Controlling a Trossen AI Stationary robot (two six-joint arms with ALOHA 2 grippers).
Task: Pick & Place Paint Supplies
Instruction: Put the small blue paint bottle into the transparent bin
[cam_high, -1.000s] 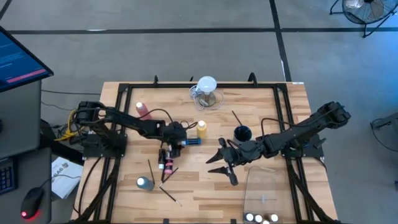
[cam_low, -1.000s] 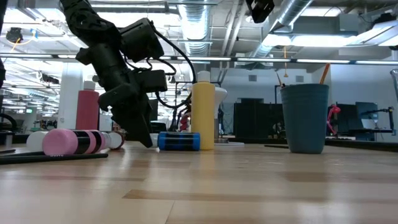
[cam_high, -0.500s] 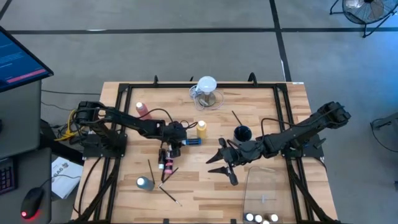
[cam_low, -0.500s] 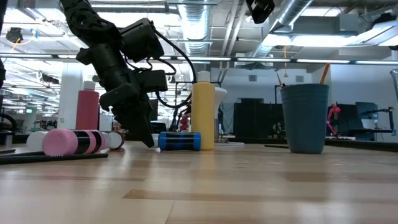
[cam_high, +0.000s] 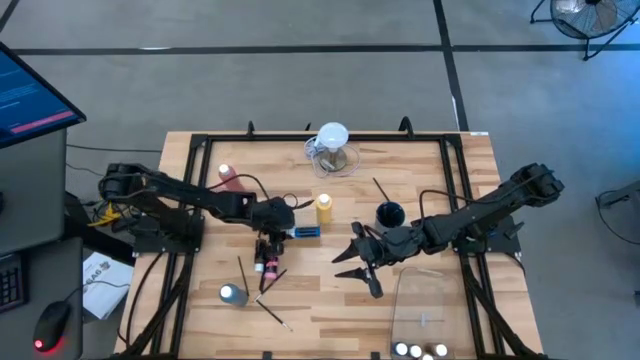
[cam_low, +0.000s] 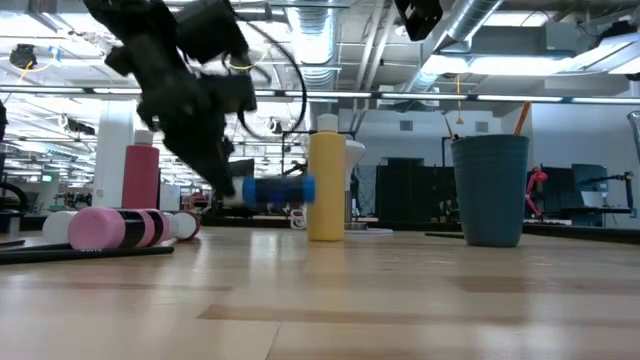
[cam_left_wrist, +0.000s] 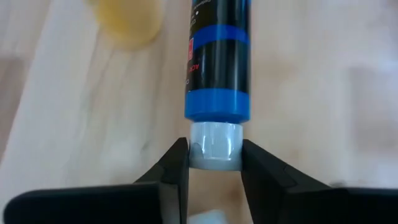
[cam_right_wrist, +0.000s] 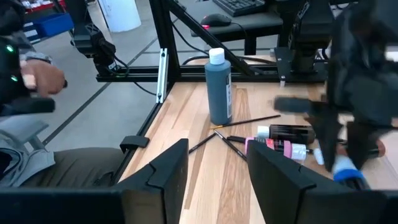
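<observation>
A blue-and-black paint bottle (cam_left_wrist: 217, 56) with a pale cap hangs level above the table (cam_low: 278, 190), beside the upright yellow bottle (cam_high: 324, 207). My left gripper (cam_high: 286, 232) is shut on it. My right gripper (cam_high: 355, 262) hovers open over the table's middle right, with nothing between its fingers (cam_right_wrist: 217, 180). A pink bottle (cam_high: 266, 262) lies on its side below the left gripper. A pink-red bottle (cam_high: 229, 177) and a grey-blue bottle (cam_high: 232, 294) stand upright. Thin brushes (cam_high: 243, 272) lie flat. My left gripper pinches the bottle's pale cap (cam_left_wrist: 214, 149) between its two fingers, one on each side. The fingers come slanting down from the table's left, and the bottle's body reaches out beyond the fingertips toward the right. The bottle is lifted clear and about level.
A dark cup (cam_high: 389, 214) stands right of the yellow bottle. A lamp with a white round top (cam_high: 333, 150) is at the far edge. A clear bin (cam_high: 425, 305) at the near right holds small white-capped bottles (cam_high: 420, 350). A person sits beyond the table's near side.
My left gripper has risen and drawn slightly toward the table's left. The blue bottle, which lay on the table beside the yellow bottle, has come up with it and now hangs level, clear of the wood.
</observation>
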